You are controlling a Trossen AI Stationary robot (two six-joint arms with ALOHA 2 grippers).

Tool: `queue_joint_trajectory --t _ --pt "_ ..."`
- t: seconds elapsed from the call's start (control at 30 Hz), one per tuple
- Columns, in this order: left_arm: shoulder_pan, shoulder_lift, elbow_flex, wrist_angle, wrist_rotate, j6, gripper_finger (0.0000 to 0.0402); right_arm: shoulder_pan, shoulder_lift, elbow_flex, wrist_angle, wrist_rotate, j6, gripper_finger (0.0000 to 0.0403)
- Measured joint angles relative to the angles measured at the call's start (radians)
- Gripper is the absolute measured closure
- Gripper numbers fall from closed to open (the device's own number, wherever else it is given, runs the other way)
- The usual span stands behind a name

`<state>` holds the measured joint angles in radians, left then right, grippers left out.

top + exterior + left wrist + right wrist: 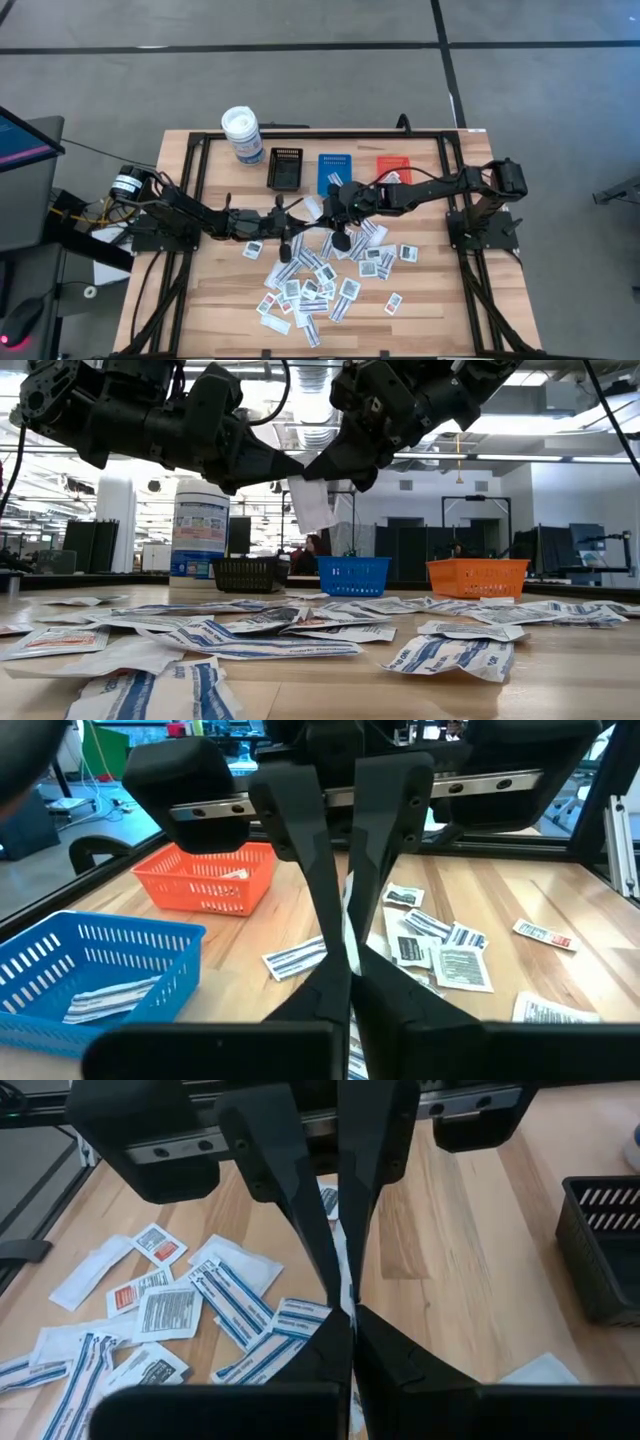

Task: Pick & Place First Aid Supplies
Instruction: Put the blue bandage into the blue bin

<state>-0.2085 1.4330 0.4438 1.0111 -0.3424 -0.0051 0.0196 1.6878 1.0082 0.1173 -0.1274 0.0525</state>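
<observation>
- Left gripper, reaching in from the desk's left side, is pinched on a white packet that hangs above the desk; the low view shows the packet dangling between the two arms' tips, clear of the surface.
- Right gripper, reaching in from the right, is pressed together and meets the left gripper over the middle of the desk; in the right wrist view a thin white edge shows between its fingers, so it appears to pinch the same packet.
- Left wrist view: the closed fingers show a sliver of white between them.
- Loose first aid packets lie scattered flat across the centre and front of the desk, below and in front of the two grippers; many carry blue stripes, a few carry red print.
- Blue tray stands at the back of the desk, just behind the grippers; it holds at least one packet, seen in the left wrist view.
- Black tray stands beside the blue tray on its left, orange tray on its right.
- White canister with a blue label stands at the back left, near the black tray.
</observation>
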Motion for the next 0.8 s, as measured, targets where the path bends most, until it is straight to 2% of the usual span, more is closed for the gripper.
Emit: queue_joint_trajectory --t 0.2,0.37,0.6,0.8 --pt "0.001 0.000 0.000 0.009 -0.013 0.000 0.0373 0.001 0.000 -0.001 -0.019 -0.005 0.000 0.0403" --pt "0.001 0.000 0.000 0.008 -0.012 0.000 0.0395 0.001 0.000 -0.001 -0.017 -0.005 0.000 0.0403" --pt "0.001 0.000 0.000 0.008 -0.012 0.001 0.0397 0.001 0.000 -0.001 -0.002 -0.005 0.011 0.0402" --pt "0.000 0.000 0.000 0.007 -0.006 0.001 0.0397 0.001 0.000 -0.001 -0.031 0.010 0.035 0.0371"
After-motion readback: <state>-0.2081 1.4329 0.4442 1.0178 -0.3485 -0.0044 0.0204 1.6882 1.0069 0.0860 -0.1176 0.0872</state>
